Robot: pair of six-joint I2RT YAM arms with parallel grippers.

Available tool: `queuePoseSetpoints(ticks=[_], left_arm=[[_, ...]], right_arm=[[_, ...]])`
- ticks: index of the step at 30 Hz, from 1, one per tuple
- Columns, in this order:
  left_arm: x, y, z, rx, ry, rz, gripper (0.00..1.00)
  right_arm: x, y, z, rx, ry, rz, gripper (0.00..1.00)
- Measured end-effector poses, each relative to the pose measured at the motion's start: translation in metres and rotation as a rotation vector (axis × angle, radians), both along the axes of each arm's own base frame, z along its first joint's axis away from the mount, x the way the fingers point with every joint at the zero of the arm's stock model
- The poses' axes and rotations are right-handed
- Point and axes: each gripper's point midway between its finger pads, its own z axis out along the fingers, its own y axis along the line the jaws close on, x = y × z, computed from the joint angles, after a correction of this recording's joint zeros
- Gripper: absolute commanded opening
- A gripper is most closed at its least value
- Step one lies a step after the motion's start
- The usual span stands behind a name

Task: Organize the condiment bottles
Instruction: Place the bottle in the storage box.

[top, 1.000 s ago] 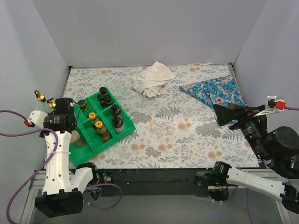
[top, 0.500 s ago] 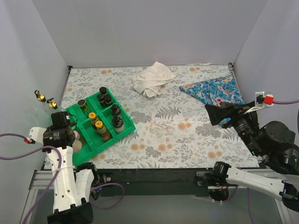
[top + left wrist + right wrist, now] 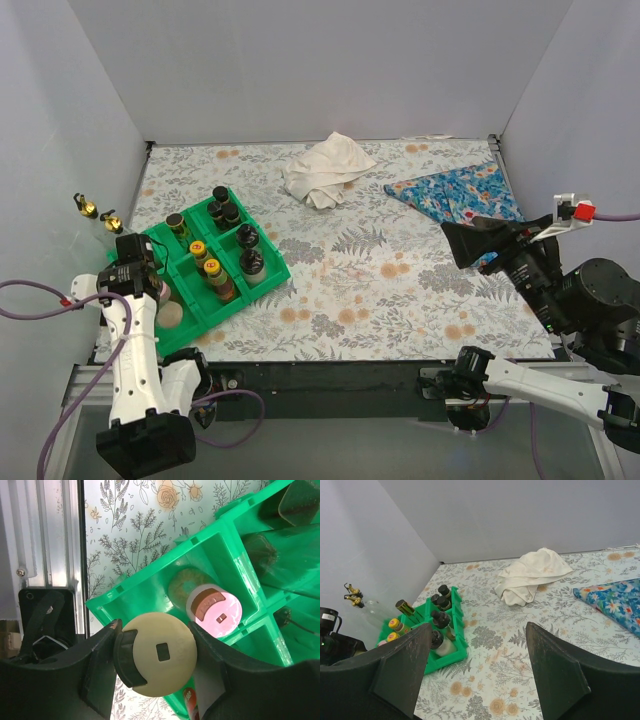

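A green tray (image 3: 262,283) holds several condiment bottles: black-capped ones (image 3: 246,236), yellow-capped ones (image 3: 198,248) and a dark gold-banded one (image 3: 175,220). My left gripper (image 3: 156,652) is over the tray's near-left compartment. It is shut on a cream-capped bottle (image 3: 165,667), which also shows in the top view (image 3: 171,316). Right beside it stands a pink-capped bottle (image 3: 216,615). My right gripper (image 3: 479,630) is open and empty. It is raised above the table's right side (image 3: 478,245), far from the tray (image 3: 456,652).
A crumpled white cloth (image 3: 325,168) lies at the back middle. A blue floral cloth (image 3: 460,195) lies at the back right. Two clear bottles with gold pourers (image 3: 97,212) stand by the left wall. The table's metal near-left edge (image 3: 52,540) is close to the tray.
My left gripper moved toward the near edge along the tray's left side, with the cream-capped bottle; the pink cap now shows beside it. My right gripper shifted slightly and stays open.
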Motion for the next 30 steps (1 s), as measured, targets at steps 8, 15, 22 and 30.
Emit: queuePoseSetpoints(ticks=[8, 15, 22, 30], left_arm=[[0.002, 0.006, -0.002, 0.015, 0.004, 0.055, 0.0], [0.003, 0.013, -0.008, 0.036, 0.068, 0.074, 0.02], [-0.004, 0.02, -0.014, 0.076, 0.113, 0.089, 0.0], [-0.006, 0.019, -0.033, 0.058, 0.19, 0.092, 0.19]], right_arm=[[0.0, -0.008, 0.004, 0.01, -0.01, -0.022, 0.84], [0.0, -0.018, 0.007, 0.016, -0.021, -0.053, 0.83], [0.004, -0.025, 0.011, -0.001, -0.049, -0.091, 0.83], [0.006, -0.029, 0.022, 0.0, -0.09, -0.113, 0.83]])
